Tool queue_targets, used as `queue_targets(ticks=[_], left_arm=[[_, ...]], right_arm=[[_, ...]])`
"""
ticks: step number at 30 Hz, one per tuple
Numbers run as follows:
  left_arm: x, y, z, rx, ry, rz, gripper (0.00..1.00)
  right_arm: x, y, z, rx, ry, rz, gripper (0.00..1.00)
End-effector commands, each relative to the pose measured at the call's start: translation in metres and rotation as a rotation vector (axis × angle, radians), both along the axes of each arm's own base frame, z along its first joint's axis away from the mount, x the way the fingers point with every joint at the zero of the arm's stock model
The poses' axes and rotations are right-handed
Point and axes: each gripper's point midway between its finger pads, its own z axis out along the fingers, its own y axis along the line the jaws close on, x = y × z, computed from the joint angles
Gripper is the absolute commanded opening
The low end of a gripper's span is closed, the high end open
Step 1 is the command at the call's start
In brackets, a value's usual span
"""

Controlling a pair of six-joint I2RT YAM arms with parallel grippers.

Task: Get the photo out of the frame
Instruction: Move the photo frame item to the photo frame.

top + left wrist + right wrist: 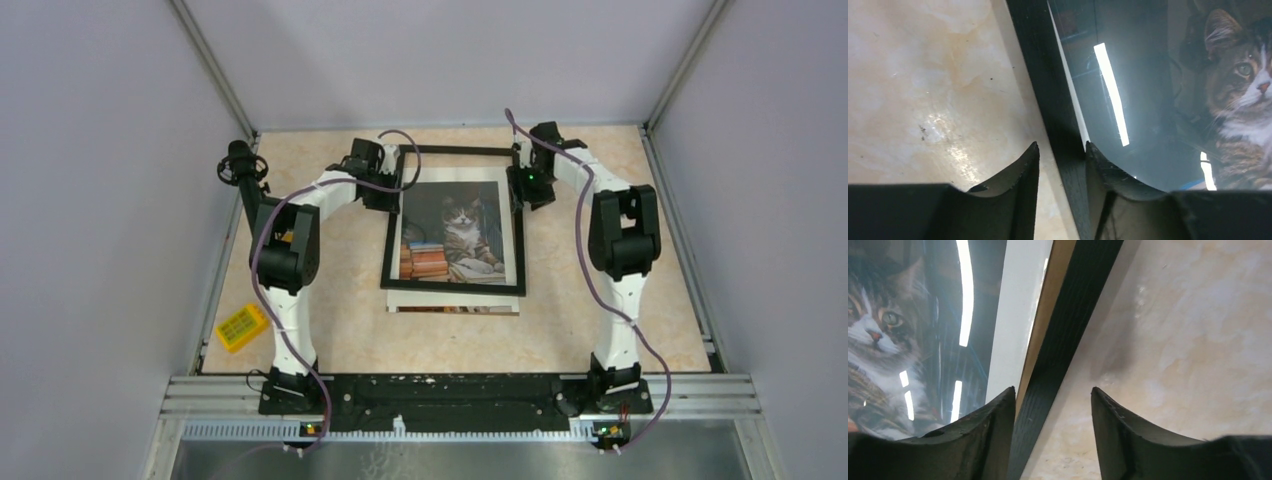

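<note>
Looking from above, you are seeing the frame [455,288] lying flat in the middle of the surface [600,300], between the two arms. The photo [455,230] is lying face up inside the black border, and the cat is showing clearly. At the far end a strip of surface is showing between the photo and the far border. At the near end a white sheet edge [455,304] is sticking out from under the near border.

Your left tool [1063,150] is standing partly open astride the left border. One finger is hanging over the surface outside, apart from the border, and the other is sitting at the inner edge, over the photo. It is gripping nothing.

Your right tool [1052,390] is also standing partly open, astride the right border. Its outer finger is hanging apart from the border, with surface showing between them, and its inner finger is hanging over the white margin. It is holding nothing either.

A small yellow block [241,327] is lying near the left edge of the surface.
</note>
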Motion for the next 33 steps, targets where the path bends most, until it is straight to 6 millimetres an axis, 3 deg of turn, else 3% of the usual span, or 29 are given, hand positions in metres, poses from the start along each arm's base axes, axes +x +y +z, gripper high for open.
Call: queue_targets(ticks=[1,3,6,9,12,16,22,24,26,33], left_arm=[[0.018,0.015,0.025,0.041,-0.092,-0.012,0.46],[0.018,0.021,0.041,0.052,-0.130,-0.015,0.56],[0.002,0.024,0.070,0.067,-0.197,-0.122,0.62],[-0.030,0.020,0.092,0.057,-0.279,-0.283,0.78],[-0.075,0.015,0.098,0.038,-0.317,-0.458,0.90],[-0.146,0.003,0.083,-0.026,-0.298,-0.718,0.93],[-0.210,-0.017,0.044,0.134,-0.271,-0.938,0.74],[-0.215,-0.021,0.034,0.197,-0.295,-0.953,0.63],[-0.215,-0.026,0.027,0.239,-0.317,-0.951,0.59],[-0.212,-0.050,0.024,0.372,-0.410,-0.957,0.86]], right_arm=[[0.028,-0.015,0.029,0.027,-0.096,-0.002,0.59],[0.025,-0.015,0.043,0.050,-0.112,0.016,0.64],[0.008,-0.005,0.066,0.114,-0.133,0.090,0.66],[-0.021,0.012,0.093,0.223,-0.158,0.177,0.69],[-0.061,0.029,0.105,0.347,-0.128,0.254,0.71],[-0.112,0.046,0.106,0.455,-0.085,0.345,0.71],[-0.173,0.069,0.088,0.503,-0.006,0.464,0.67],[-0.185,0.073,0.080,0.499,0.007,0.489,0.65],[-0.191,0.073,0.072,0.490,0.004,0.496,0.62],[-0.220,0.072,0.065,0.520,-0.011,0.594,0.42]])
